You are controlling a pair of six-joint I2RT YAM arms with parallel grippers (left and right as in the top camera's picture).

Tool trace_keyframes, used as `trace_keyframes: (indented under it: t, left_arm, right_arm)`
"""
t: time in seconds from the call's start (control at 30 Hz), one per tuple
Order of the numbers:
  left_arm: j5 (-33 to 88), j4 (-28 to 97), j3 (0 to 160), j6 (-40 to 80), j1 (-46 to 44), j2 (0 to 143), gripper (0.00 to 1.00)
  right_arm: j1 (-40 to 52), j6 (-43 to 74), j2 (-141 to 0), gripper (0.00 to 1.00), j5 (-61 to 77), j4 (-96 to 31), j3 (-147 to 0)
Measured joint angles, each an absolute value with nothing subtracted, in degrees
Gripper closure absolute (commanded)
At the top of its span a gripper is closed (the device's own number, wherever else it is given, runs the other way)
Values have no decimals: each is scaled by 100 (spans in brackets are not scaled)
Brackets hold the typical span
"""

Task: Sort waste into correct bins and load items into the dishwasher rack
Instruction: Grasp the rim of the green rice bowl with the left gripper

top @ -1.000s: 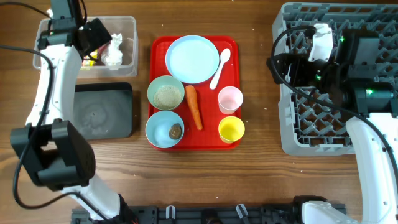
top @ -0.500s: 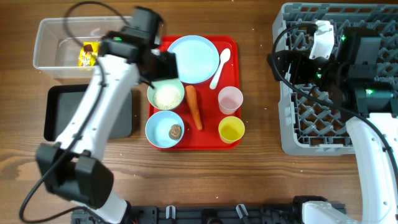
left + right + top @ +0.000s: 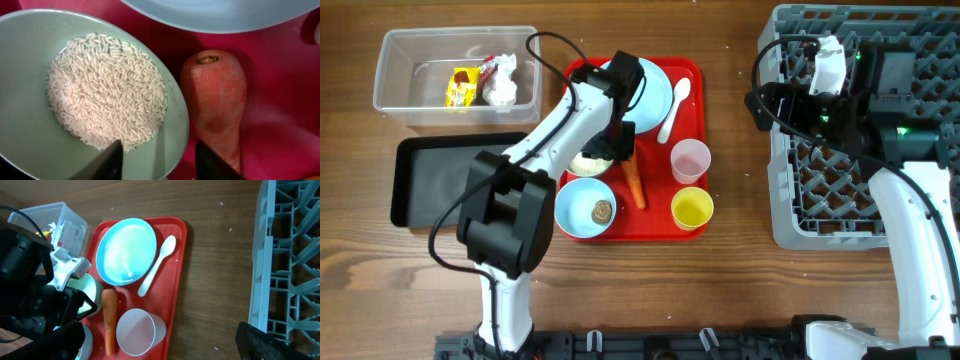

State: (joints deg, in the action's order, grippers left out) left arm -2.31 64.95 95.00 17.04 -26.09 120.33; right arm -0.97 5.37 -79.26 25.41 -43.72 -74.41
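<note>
1 swing from the clear tub (image 3: 395, 80) and now straddles the rim of the rice bowl (image 3: 30, 75) on the red tray (image 3: 280, 115), with left fingers (image 3: 107, 162) narrowing, not yet pinching; right fingers (image 3: 260, 342) spread by the rack (image 3: 785, 225). Rice-emptying next, likely.

A wooden bench (image 3: 720, 290) filled the view, its brown boards running side to side with darker grain. A few pale specks (image 3: 222, 203) lay on it. The light was even and soft, throwing only faint shadows.
</note>
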Motion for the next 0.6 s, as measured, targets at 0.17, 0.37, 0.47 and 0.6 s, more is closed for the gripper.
trace_keyframes:
  t: [0.17,0.37,0.47,0.6]
  left_arm:
    - [-217,6493,9500,1680,-2626,12092,77]
    - [-167,6167,9288,1675,-2626,12097,89]
    - [-163,6060,9133,1656,-2641,12097,96]
    - [-191,6040,9135,1643,-2650,12097,96]
  right_arm:
    - [-97,537,-7972,0,2543,-4381,-7441]
    - [-97,537,-7972,0,2541,-4392,-7441]
    - [-97,537,-7972,1,2543,-4392,-7441]
    - [-97,537,-7975,1,2541,-4390,-7441]
